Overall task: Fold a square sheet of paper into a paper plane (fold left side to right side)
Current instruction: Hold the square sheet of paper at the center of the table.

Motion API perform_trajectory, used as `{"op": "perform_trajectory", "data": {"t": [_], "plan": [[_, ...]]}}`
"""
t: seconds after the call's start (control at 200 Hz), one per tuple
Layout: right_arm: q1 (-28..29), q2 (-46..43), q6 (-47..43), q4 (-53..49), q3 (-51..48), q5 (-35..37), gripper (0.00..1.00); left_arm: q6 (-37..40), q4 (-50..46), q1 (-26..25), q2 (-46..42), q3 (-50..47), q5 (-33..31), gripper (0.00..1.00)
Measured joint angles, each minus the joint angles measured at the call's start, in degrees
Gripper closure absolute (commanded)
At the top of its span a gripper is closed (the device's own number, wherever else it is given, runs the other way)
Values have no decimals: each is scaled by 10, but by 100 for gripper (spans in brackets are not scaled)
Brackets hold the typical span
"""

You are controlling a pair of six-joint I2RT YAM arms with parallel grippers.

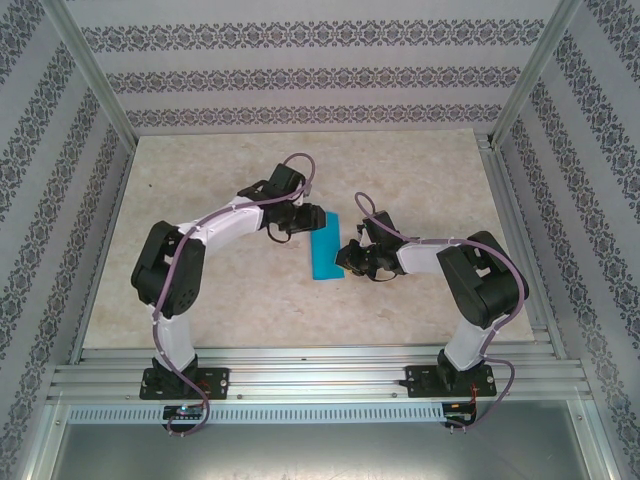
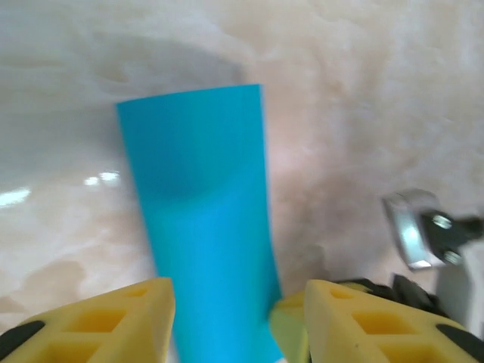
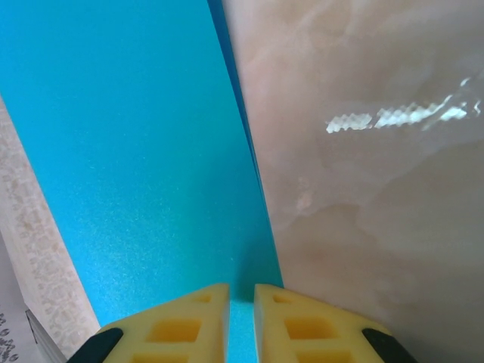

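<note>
The square sheet of paper (image 1: 326, 246) lies on the table as a narrow teal strip, folded double, between the two arms. In the left wrist view the paper (image 2: 204, 204) runs down between the yellow fingers (image 2: 113, 321) of my left gripper (image 2: 240, 318), which hangs open above the strip's far end. My left gripper (image 1: 303, 222) is at the strip's upper left corner. My right gripper (image 1: 352, 258) is at the strip's lower right edge. Its jaws (image 3: 241, 318) are shut to a thin slit, tips down on the paper (image 3: 136, 151) beside its layered right edge.
The marble-patterned table (image 1: 420, 180) is walled by patterned panels and aluminium posts. A rail frame (image 1: 320, 370) runs along the near edge by the arm bases. In the left wrist view, a metal part of the right arm (image 2: 412, 231) stands close to the right of the strip.
</note>
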Motion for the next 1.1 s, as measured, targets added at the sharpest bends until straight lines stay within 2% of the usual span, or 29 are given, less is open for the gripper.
{"op": "perform_trajectory", "data": {"t": [0.19, 0.33, 1.099], "plan": [[0, 1, 0, -3, 3, 0, 83, -16, 66, -1, 24, -41, 87, 56], [0, 2, 0, -5, 3, 0, 83, -29, 99, -3, 49, -52, 124, 57], [0, 7, -9, -16, 12, -3, 83, 3, 84, -3, 85, -51, 89, 59]]}}
